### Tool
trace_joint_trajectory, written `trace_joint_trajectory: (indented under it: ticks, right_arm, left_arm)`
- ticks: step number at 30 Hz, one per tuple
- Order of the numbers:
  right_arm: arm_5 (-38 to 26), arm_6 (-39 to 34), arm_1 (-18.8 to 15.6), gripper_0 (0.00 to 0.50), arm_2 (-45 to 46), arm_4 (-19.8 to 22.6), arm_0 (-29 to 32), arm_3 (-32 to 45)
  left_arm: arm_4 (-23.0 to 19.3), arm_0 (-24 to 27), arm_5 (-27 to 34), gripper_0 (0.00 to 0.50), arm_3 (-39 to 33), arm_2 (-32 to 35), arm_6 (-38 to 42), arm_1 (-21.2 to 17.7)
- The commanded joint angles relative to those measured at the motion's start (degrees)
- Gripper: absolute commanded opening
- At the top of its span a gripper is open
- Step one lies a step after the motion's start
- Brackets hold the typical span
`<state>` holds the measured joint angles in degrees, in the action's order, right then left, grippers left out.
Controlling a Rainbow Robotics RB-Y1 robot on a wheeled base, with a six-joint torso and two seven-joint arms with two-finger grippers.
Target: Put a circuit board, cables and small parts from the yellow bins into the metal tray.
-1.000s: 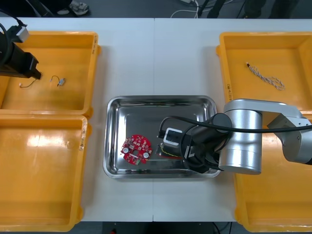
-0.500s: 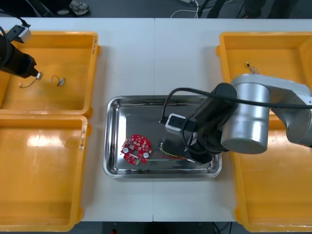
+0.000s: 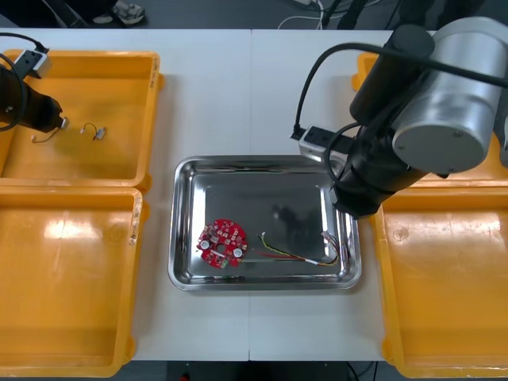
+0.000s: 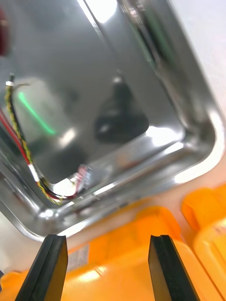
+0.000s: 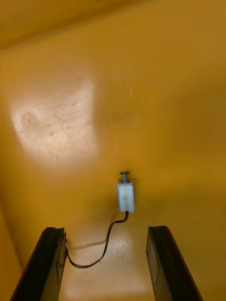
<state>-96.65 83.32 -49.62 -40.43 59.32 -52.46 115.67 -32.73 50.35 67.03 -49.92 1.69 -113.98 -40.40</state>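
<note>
Metal tray (image 3: pixel 179 224) at the table's centre is uncovered: the right arm has lifted off toward 2 o'clock, and the right gripper (image 4: pixel 106 244) hangs wide open and empty near the tray's 3 o'clock edge. Yellow bin (image 3: pixel 149 119) at 10 o'clock holds the left gripper (image 5: pixel 106 235), also spread wide. Round red circuit board (image 3: pixel 222 243) lies in the tray at 8 o'clock. Red and yellow cable (image 3: pixel 298 255), just released, lies at 5 o'clock, so that delivery looks done. Small metal part (image 5: pixel 125 195) with a black lead sits just beyond the left fingers, unobstructed.
</note>
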Motion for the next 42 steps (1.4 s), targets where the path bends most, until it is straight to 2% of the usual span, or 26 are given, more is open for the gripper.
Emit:
trace_joint_trajectory:
  ticks: [1,8,13,27,28,29,30,42]
  right_arm:
    - [-4.43,1.84,1.45,0.500,8.17,2.11,-2.20,-3.88]
    - [-9.26,2.37,1.89,0.500,16.61,2.46,-2.20,-10.38]
    - [-12.34,2.72,1.89,0.500,22.32,-0.44,-2.20,-14.33]
    - [-12.87,4.48,1.98,0.500,29.97,-6.94,-2.29,-25.23]
    - [-12.87,4.48,1.98,0.500,31.64,-7.29,-2.29,-27.43]
    - [-12.87,4.48,2.16,0.500,32.69,-7.64,-2.20,-28.57]
    - [-12.87,4.48,2.24,0.500,33.84,-8.00,-2.29,-29.89]
    - [-10.67,5.45,4.00,0.500,37.00,-17.14,-4.49,-38.15]
  left_arm:
    - [0.65,3.17,-3.75,0.500,1.67,-2.04,-1.42,1.29]
    - [-0.14,3.17,-4.80,0.500,2.82,-2.13,-1.15,2.61]
    - [-0.06,3.09,-6.47,0.500,3.87,-2.21,-1.15,3.31]
    - [-0.23,3.09,-7.79,0.500,5.72,-2.30,-2.03,3.40]
    - [-0.32,3.09,-7.79,0.347,5.89,-2.30,-2.21,3.40]
    - [-0.41,3.09,-7.79,0.161,6.07,-2.30,-2.21,3.31]
    - [-0.50,3.09,-7.79,0.003,6.33,-2.30,-2.38,3.40]
    - [-1.38,3.09,-7.44,0.000,6.59,-2.21,-2.47,3.22]
